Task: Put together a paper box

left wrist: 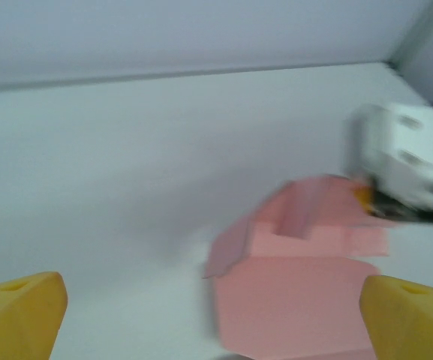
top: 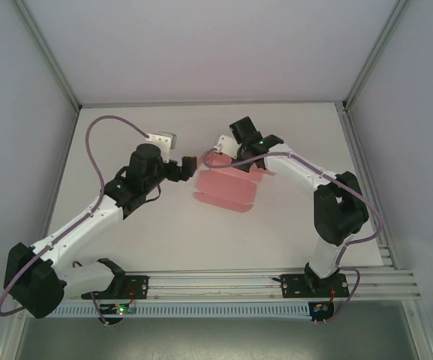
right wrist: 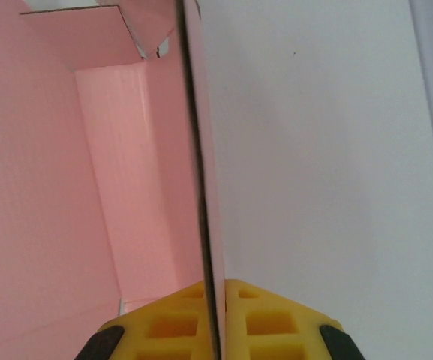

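A pink thin-card paper box (top: 227, 189), partly folded with one wall raised and its flaps lying open, was seen on the white table (top: 156, 240) near the middle, between the two arms. The left gripper (top: 189, 166) was held just beside the box's left edge. In the left wrist view its yellow fingers (left wrist: 21, 315) were spread wide at the lower corners with nothing gripped between them. The box (left wrist: 299, 285) was seen ahead of them on the table, blurred. The right gripper (top: 214, 156) was placed at the far edge of the box. In the right wrist view its yellow pads (right wrist: 261, 319) were pressed together on a raised wall of the box (right wrist: 88, 187), with the thin card edge pinched between them. The pink interior was shown to one side of that wall and bare table to the other.
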### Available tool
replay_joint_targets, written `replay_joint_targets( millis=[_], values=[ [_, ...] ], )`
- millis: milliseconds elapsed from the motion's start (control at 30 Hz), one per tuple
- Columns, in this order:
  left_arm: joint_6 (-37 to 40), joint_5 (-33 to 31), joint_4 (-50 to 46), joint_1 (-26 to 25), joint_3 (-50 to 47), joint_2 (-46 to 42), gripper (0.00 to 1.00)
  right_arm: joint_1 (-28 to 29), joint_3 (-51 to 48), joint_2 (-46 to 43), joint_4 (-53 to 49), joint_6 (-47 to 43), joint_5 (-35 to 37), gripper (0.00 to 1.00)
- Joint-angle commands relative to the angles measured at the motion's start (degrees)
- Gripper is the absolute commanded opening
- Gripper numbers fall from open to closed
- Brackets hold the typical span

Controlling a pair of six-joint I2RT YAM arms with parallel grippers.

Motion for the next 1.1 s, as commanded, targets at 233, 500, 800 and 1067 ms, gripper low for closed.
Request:
replay_joint_targets(
  millis=[233, 500, 800, 1067],
  values=[
    [-11.1, 17.1, 1.1, 13.8, 7.1, 19.6, 1.00, 0.7, -10.4, 3.6, 22.1, -17.1, 9.4, 0.07],
    [-7.4, 28.6, -1.9, 13.9, 15.5, 31.3, 1.00, 0.1, -14.5, 5.9, 34.5, -20.6, 13.9, 0.13],
    [-6.8, 29.2, -4.3, 13.8, 18.2, 37.2, 0.95, 0.3, -22.5, 7.1, 54.0, -26.6, 16.1, 0.11],
    [0.4, 46.6, -2.0, 11.1, 18.2, 40.1, 0.85, 0.6, -21.0, 6.1, 48.4, -22.0, 14.2, 0.10]
  ],
)
